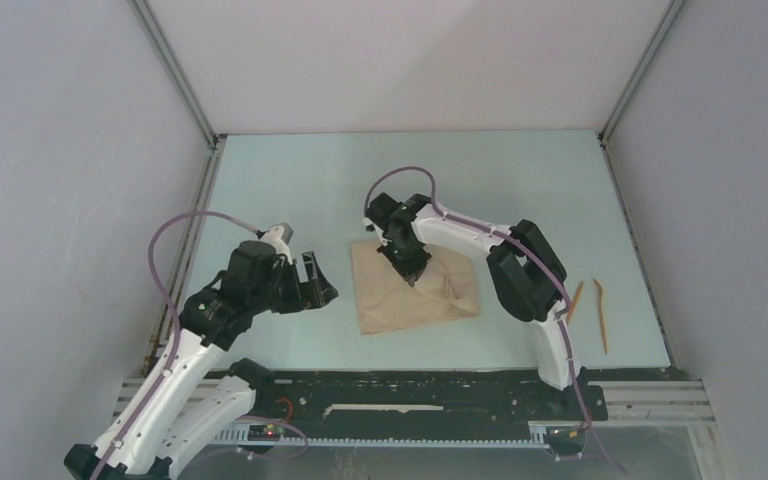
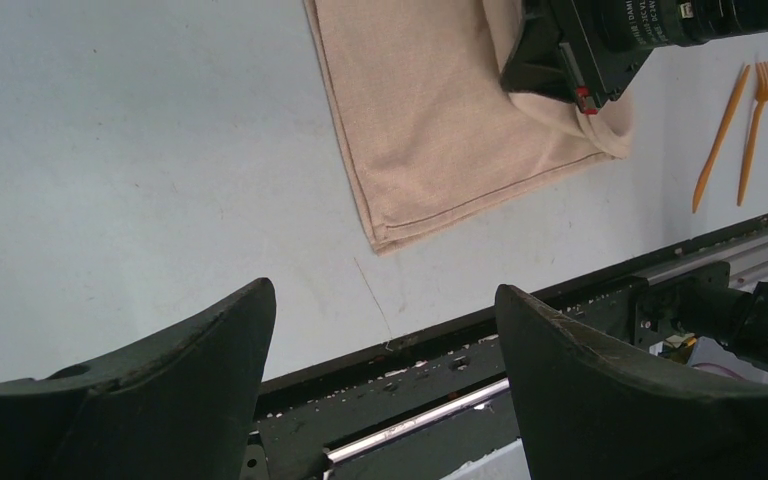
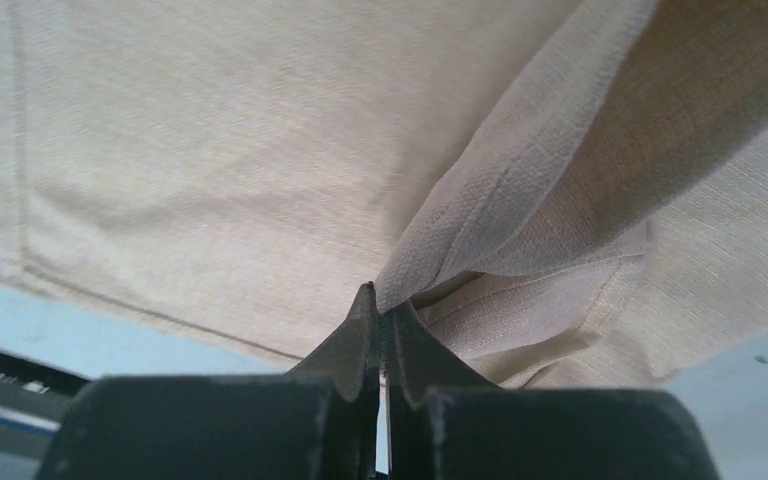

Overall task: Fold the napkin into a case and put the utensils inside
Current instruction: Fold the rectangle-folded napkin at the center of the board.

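The beige-tan napkin (image 1: 415,295) lies partly folded on the table's middle; it also shows in the left wrist view (image 2: 430,120) and fills the right wrist view (image 3: 210,160). My right gripper (image 1: 409,268) is shut on a raised fold of the napkin (image 3: 480,200), pinched between its fingertips (image 3: 380,312) and lifted into a ridge. My left gripper (image 1: 312,282) is open and empty, left of the napkin, above bare table (image 2: 380,300). The two orange-brown utensils (image 1: 588,305) lie side by side at the right; in the left wrist view (image 2: 735,135) one shows fork tines.
The black rail (image 1: 410,390) runs along the near table edge. Grey walls close in the left, back and right. The right arm's forearm (image 1: 520,265) reaches over the napkin's right side.
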Robot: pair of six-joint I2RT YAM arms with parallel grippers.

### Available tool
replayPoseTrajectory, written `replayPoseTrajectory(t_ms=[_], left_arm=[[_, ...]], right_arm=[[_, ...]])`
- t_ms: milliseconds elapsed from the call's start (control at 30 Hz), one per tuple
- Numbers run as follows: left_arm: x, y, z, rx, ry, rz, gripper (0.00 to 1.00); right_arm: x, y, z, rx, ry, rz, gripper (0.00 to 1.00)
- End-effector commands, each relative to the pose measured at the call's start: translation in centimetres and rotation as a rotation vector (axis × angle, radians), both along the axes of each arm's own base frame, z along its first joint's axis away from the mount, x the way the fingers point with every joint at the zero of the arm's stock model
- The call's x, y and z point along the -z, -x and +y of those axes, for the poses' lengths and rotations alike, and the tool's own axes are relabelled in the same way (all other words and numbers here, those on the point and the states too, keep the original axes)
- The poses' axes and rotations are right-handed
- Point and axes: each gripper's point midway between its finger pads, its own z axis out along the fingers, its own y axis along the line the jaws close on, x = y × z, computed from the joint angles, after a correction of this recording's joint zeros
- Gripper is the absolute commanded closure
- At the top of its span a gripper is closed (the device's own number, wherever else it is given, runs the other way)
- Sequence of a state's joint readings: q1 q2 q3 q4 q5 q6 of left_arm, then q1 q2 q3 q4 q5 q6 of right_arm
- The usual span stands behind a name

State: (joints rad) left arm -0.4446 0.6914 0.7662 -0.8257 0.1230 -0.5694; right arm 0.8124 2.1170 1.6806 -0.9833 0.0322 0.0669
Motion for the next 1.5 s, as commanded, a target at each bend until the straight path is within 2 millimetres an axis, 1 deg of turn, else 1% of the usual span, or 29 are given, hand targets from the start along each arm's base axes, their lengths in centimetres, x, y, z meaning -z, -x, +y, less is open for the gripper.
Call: replayPoseTrajectory(t_ms=[0,100,333,533,833,1100,1267,1467], left_arm=[[-0.9,-0.4,0.1,-0.030,0.029,-0.041,0.12],[-0.9,-0.3,0.0,-0.032,0.041,-0.042,0.12],[-1.5,-0.1,0.2,-0.038,0.048,-0.061,0.12],[-1.7,0.0,0.3,-0.035,0.044,-0.069,0.12],[-1.8,-0.1,0.3,-0.032,0.043,-0.070,0.11],[-2.0,0.1,0.6,-0.042,0.043,-0.078,0.11],[-2.4,0.1,0.6,-0.043,0.045,-0.086,0.11],[-2.3,0.2,0.7,-0.045,0.045,-0.081,0.11]], right_arm=[[-1.3,1.4,3.7,-0.063,-0.179,0.097,1.00],[-1.4,1.9,4.6,-0.072,-0.230,0.131,1.00],[-1.8,1.7,6.4,-0.066,-0.295,0.166,1.00],[-1.6,1.3,7.2,-0.045,-0.297,0.179,1.00],[-1.5,1.3,9.3,-0.051,-0.315,0.193,1.00],[-0.7,1.9,9.8,-0.060,-0.304,0.212,1.00],[-0.1,1.9,9.8,-0.056,-0.298,0.215,1.00],[0.1,1.6,9.8,-0.046,-0.291,0.207,1.00]])
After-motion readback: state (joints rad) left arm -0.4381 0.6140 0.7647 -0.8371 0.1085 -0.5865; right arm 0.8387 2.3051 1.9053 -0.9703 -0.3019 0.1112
